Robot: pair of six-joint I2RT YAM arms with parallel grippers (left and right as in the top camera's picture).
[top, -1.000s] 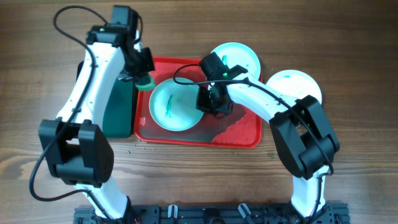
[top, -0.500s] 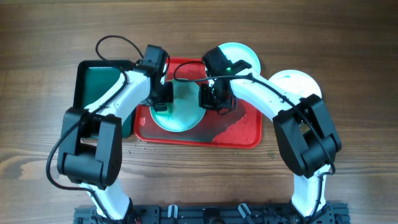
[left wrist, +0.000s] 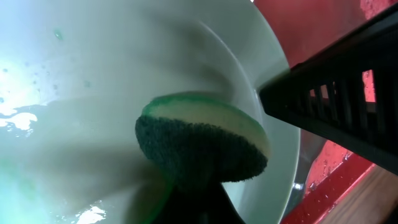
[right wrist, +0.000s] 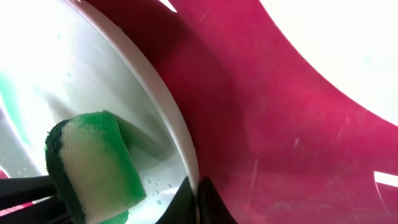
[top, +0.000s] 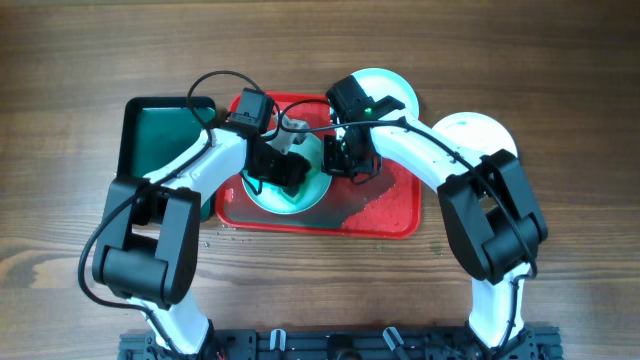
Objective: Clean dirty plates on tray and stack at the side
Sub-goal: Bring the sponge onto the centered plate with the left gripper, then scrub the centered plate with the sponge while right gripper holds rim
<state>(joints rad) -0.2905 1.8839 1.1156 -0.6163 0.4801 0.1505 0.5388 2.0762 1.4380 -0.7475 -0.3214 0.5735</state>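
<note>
A pale aqua plate (top: 262, 190) lies at the left of the red tray (top: 385, 215). My left gripper (top: 290, 172) is shut on a green sponge (left wrist: 199, 143) with a dark scouring face, and presses it on the wet plate (left wrist: 124, 56) near its rim. My right gripper (top: 340, 162) is shut on that plate's right rim (right wrist: 177, 134); its two fingertips (right wrist: 186, 200) pinch the edge. The sponge shows in the right wrist view (right wrist: 93, 165) too. A second aqua plate (top: 385, 88) lies at the tray's back edge. A white plate (top: 470, 135) lies on the table to the right.
A dark green tray (top: 150, 130) stands left of the red tray, under my left arm. The red tray's right half is wet and speckled. Bare wooden table (top: 560, 280) lies all round. The right gripper's black slotted finger (left wrist: 336, 87) is close to the sponge.
My left gripper has swung right with the sponge, from beside the green tray onto the aqua plate. My right gripper has kept its hold on the plate's rim.
</note>
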